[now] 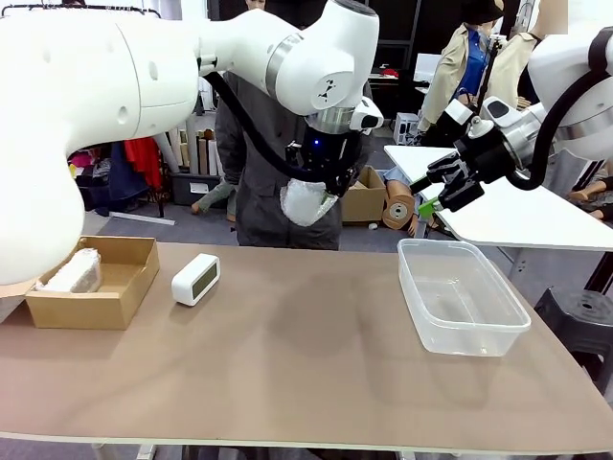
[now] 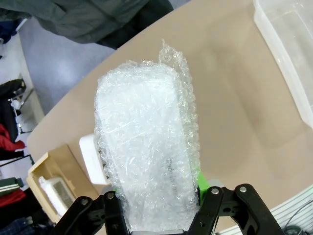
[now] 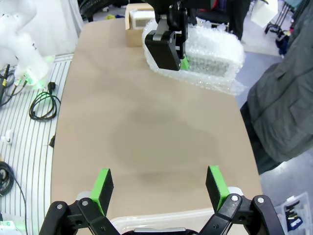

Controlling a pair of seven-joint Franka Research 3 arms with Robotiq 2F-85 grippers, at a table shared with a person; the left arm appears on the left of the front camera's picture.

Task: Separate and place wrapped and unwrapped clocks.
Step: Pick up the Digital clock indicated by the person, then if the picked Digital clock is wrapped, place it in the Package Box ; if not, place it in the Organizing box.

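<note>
The left gripper (image 1: 321, 190) clamps a white clock in crinkly translucent bubble wrap (image 2: 144, 147); a bare white rounded-rectangular clock (image 1: 195, 279) lies below it. The right gripper (image 3: 160, 182) gapes wide near a clear rectangular plastic tub (image 1: 410, 287).

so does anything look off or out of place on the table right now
Nothing spilled or damaged. The bare white rounded-rectangular clock stands on the table beside the brown cardboard box, outside it, and a loose flap of wrap sticks out from the bubble-wrapped clock gripped in the left fingers.
</note>
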